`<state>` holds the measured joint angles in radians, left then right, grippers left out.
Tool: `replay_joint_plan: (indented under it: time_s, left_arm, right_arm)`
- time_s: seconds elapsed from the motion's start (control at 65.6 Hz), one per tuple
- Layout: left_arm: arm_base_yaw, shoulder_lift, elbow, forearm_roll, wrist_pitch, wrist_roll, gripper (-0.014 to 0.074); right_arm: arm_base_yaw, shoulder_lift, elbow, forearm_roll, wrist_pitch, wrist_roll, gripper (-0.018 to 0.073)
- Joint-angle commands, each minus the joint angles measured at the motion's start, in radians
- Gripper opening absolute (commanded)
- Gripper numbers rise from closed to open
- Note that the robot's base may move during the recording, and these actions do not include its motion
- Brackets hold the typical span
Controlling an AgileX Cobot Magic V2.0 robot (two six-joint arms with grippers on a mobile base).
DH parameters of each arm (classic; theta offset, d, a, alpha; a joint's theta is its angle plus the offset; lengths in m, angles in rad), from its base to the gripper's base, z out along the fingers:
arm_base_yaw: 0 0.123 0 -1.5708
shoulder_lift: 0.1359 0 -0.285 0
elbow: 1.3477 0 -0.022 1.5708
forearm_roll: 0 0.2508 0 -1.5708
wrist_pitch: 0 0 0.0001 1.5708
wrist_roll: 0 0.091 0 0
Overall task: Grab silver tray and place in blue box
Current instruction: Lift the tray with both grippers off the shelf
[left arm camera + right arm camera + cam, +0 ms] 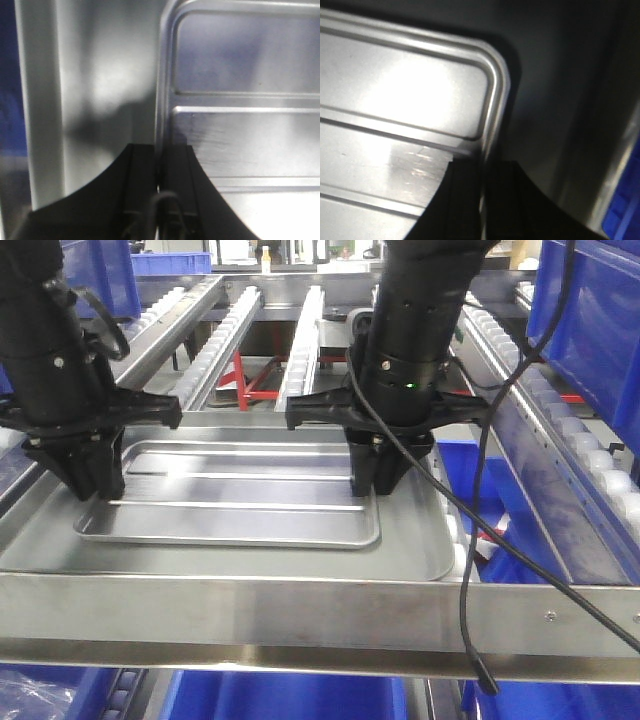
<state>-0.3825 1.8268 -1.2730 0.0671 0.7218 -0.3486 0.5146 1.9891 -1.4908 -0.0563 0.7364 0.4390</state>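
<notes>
Wrist-mounted views: left fingers (142, 190) and right fingers (465, 200) pinch silver tray (240, 502) rims.

silver tray (240, 502) inside larger tray (410, 550), roller rails (225, 335) behind

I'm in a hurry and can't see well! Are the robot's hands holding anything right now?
Left gripper: closed on the rim of the silver tray.
Right gripper: closed on the silver tray's rim at the other end.
</notes>
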Motion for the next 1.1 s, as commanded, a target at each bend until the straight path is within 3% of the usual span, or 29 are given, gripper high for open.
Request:
replay_joint_plan:
  time_s: [0.0,0.275,0.442,0.458,0.595,1.083]
  left_arm:
    - [0.003,-0.11,-0.053,0.007,-0.01,-0.007,-0.0097]
    - [-0.017,-0.245,-0.195,0.024,0.147,-0.007,-0.0097]
    - [-0.074,-0.276,-0.274,0.04,0.239,-0.007,-0.0097]
    - [-0.149,-0.276,-0.295,0.04,0.308,-0.007,-0.0097]
    - [-0.197,-0.276,-0.295,0.049,0.301,-0.034,-0.0097]
    - [-0.204,-0.276,-0.295,0.048,0.301,-0.034,-0.0098]
  right_arm:
    - [-0.002,-0.121,-0.023,-0.034,0.016,-0.016,0.0059]
    - [-0.002,-0.291,-0.023,-0.085,0.12,-0.016,0.0059]
    - [-0.002,-0.374,-0.023,-0.094,0.174,-0.016,0.0059]
    - [-0.002,-0.45,-0.023,-0.101,0.209,-0.016,0.0059]
    - [-0.002,-0.499,-0.023,-0.117,0.215,-0.016,0.0059]
    - [-0.002,-0.509,-0.023,-0.125,0.245,-0.016,0.0059]
